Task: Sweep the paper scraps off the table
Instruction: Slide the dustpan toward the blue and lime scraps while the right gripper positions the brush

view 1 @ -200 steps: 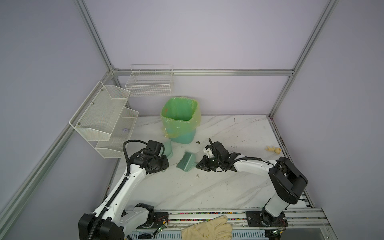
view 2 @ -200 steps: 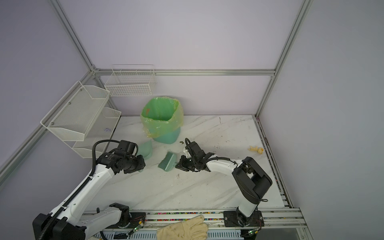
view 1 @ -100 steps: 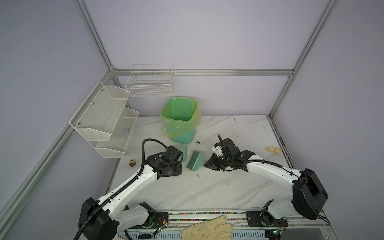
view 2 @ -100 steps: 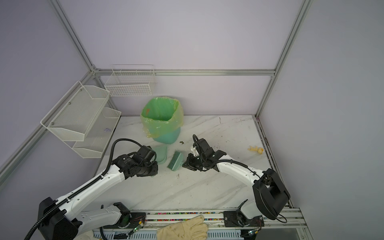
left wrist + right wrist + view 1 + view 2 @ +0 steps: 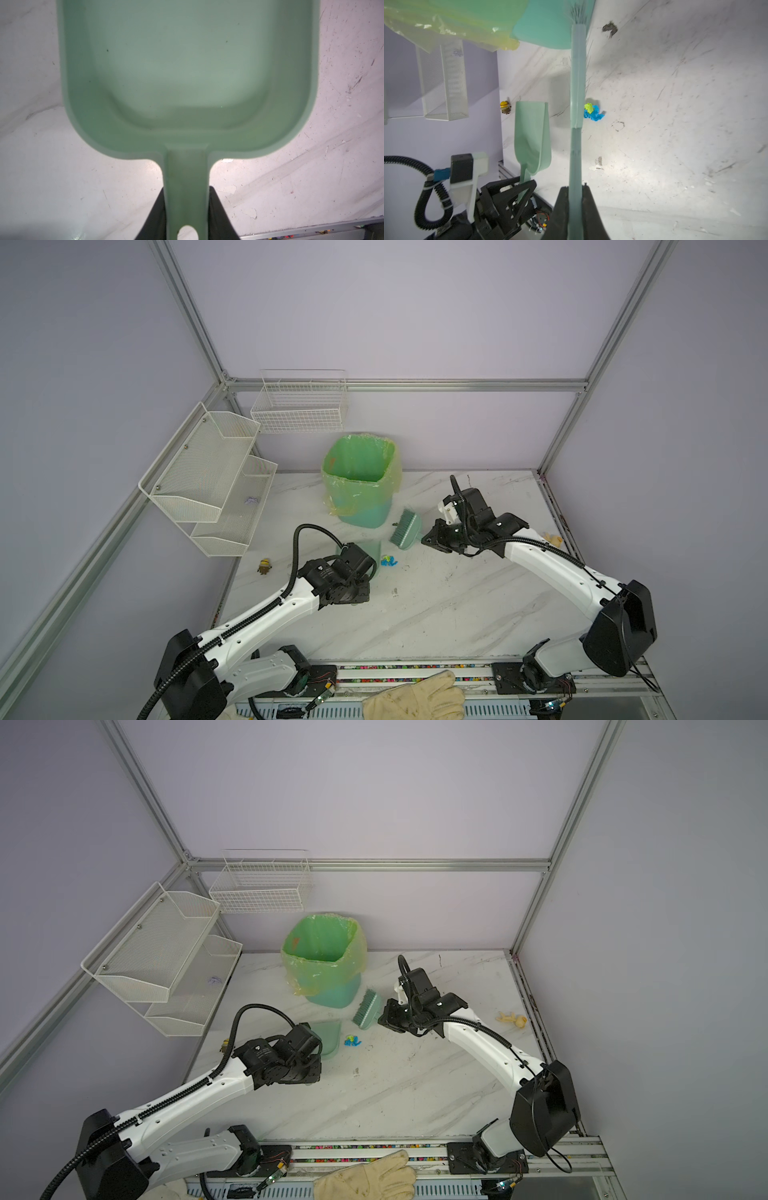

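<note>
From where I stand, the paper scraps are one small clump, bright blue with a lime-green bit on top, lying on the table out in the open between the two arms. The left gripper has its two dark fingers pressed against either side of the handle of a pale green dustpan, so it is pinching that handle. The pan points away from the arm towards the green-lined bin. In both top views the clump sits just beside the right-hand edge of the dustpan, near its open front corner, not inside it and not touching it as far as I can make out. The right gripper is clamped tight on the thin handle of a teal brush. The brush head is tilted and sits close to the foot of the bin, farther back on the table than the scraps. From the right wrist camera the clump shows right alongside the brush's back, about level with the dustpan's front lip, with the brush between the two in that view. I cannot tell whether the bristles touch the tabletop. The scraps lie ahead of the left gripper and off to its right, and nearer the front rail than the right gripper. A little yellow toy figure stands well apart by the left edge.
</note>
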